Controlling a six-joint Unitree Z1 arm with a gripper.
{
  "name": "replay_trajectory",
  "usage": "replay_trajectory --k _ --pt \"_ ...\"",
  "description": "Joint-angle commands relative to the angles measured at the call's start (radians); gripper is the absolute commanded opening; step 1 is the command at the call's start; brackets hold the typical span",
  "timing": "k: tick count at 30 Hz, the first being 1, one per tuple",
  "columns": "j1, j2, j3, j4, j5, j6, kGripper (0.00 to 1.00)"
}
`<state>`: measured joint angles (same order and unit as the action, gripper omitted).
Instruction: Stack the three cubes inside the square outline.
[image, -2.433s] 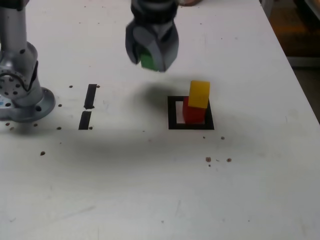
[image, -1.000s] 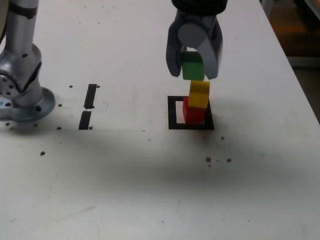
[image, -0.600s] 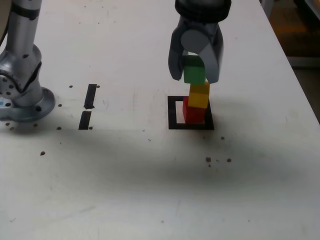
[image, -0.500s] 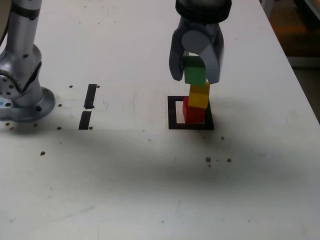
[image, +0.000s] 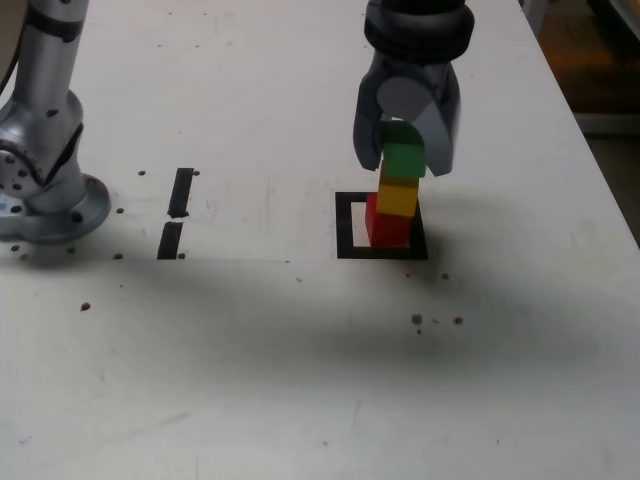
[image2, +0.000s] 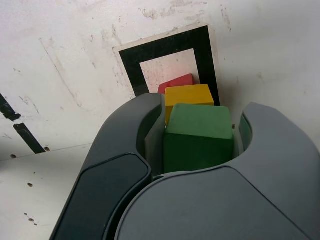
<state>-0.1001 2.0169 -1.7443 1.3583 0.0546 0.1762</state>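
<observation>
Listing from the exterior view's left edge: arm base, grey metal, on the white tabletop at upper left of the frame.

Two short black tape strips, end to end, left of centre; also seen at the edge of the wrist view.

Square outline, black tape with white centre, just right of centre; wrist view.

Red cube, inside the outline, toward its right side in the exterior view; only a sliver shows in the wrist view.

Yellow cube, resting on the red one; wrist view.

Green cube, uppermost, its underside at the top of the yellow one; whether the two touch cannot be told. Wrist view.

Gripper, grey, pointing down from the top of the frame right of centre; jaws pinching the green cube on two opposite faces. Wrist view.

Dark specks, scattered on the tabletop below the outline and near the strips.
</observation>
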Motion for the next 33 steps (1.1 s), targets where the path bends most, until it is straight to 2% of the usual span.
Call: replay_trajectory --k 1,14,22,27,33 --pt "-0.003 0.007 0.0 -0.001 0.003 -0.003 0.48" --pt "-0.003 0.005 0.012 0.002 -0.006 -0.003 0.72" --pt "-0.003 -0.021 0.027 0.004 -0.01 -0.003 0.81" --pt "-0.003 -0.081 0.027 -0.003 0.004 -0.003 0.85" --pt "-0.003 -0.203 0.072 -0.007 0.039 -0.009 0.9"
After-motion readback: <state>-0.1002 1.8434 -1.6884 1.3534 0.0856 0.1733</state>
